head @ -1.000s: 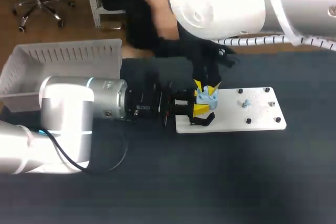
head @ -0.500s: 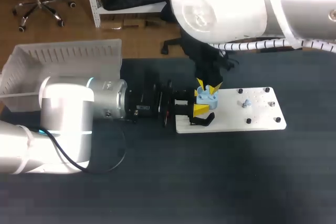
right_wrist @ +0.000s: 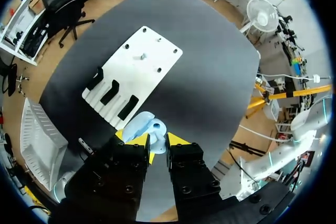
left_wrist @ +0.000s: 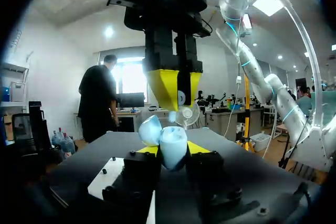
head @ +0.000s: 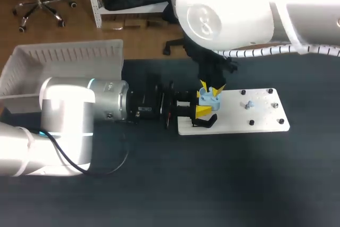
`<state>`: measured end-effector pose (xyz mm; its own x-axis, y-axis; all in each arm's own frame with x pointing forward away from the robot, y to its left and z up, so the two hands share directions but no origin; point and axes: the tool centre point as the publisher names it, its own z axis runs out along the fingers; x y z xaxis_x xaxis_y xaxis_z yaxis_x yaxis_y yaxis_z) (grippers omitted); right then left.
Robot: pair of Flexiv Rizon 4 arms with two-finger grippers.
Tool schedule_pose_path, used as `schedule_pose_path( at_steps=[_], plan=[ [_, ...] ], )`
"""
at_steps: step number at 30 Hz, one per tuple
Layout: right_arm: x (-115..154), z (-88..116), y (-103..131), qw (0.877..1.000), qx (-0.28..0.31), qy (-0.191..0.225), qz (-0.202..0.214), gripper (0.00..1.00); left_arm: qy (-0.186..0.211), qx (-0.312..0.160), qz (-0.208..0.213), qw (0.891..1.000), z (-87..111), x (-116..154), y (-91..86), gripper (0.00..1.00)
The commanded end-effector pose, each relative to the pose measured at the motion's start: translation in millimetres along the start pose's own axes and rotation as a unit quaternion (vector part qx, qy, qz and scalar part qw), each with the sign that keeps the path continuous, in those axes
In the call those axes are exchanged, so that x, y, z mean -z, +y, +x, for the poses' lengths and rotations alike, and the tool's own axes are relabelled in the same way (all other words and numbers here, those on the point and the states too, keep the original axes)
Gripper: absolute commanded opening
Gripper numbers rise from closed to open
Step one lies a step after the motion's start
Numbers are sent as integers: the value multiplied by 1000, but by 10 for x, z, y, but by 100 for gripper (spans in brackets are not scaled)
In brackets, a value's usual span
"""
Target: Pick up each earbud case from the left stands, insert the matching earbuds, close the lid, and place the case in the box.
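Box (head: 64,59): at worktop (head: 212,184) far-left corner.
Plate (head: 234,123): mid worktop, well apart from box.
Case (head: 209,99): lid open, over plate's left edge.
L claw (left_wrist: 173,149): clamped on case.
R claw (head: 210,87): just above case; closed on a small object.

The light blue earbud case (head: 209,98) stands upright with its lid swung open. It is clamped between the yellow tips of the left tool (left_wrist: 173,149) at the left end of the white plate (head: 265,123), by three black stands (right_wrist: 110,93). A small pale blue earbud (head: 248,104) sits mid-plate. The translucent white box (head: 64,57) stands at the desk's (head: 212,184) far left.
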<state>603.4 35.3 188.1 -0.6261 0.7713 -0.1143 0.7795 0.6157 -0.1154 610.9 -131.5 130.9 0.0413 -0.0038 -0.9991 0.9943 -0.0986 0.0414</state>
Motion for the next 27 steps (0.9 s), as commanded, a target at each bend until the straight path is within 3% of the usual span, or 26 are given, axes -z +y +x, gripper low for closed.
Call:
schedule_pose_path(
  at_steps=[1,27],
  plan=[
    [-6,25,-40,1000,2,-3,-5,0,1,1,1,1000,0,0,8,0],
    [-101,-12,12,1000,5,6,1,0,1,1,1,1000,0,0,8,0]
  ],
)
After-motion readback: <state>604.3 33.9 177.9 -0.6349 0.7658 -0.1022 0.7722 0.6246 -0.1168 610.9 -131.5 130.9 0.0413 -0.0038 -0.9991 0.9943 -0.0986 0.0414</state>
